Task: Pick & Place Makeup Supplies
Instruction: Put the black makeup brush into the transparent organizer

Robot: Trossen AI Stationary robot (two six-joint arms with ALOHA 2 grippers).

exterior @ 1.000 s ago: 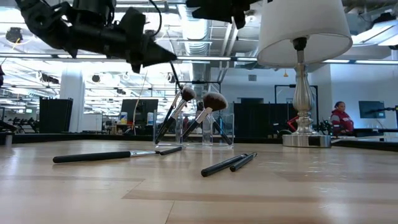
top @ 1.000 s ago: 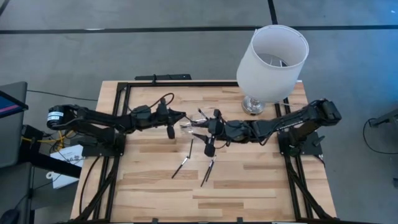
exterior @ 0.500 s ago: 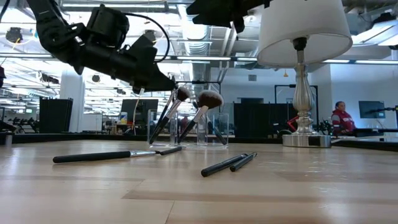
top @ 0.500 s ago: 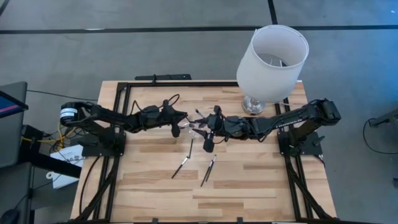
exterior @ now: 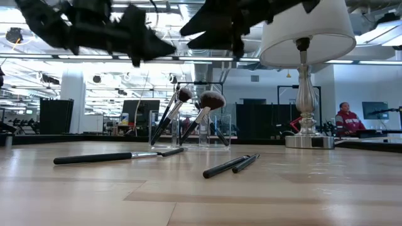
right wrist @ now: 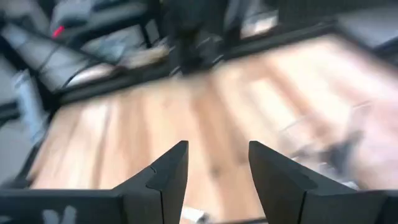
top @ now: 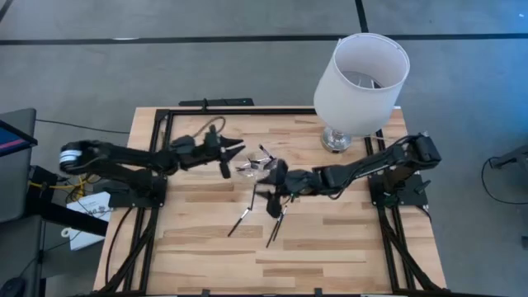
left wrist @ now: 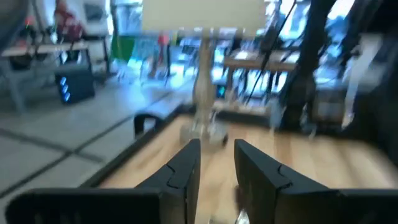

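Dark-bristled makeup brushes (exterior: 188, 116) standing tilted in clear holder, three black-handled brushes (exterior: 231, 165) lying flat on tabletop nearby

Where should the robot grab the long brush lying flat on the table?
Probably at the middle of the long brush's dark handle, coming straight down from above. It lies flat on the table with open wood on both sides, so the fingers could close across its thin width. The bristle end points toward the clear holder, which crowds that end. The right pincer, open, hovers nearest the loose brushes.

One camera looks straight down on the table (top: 330, 247), another level across it, both sharing the lamp (top: 360, 78); wrist cameras look past their jaws.
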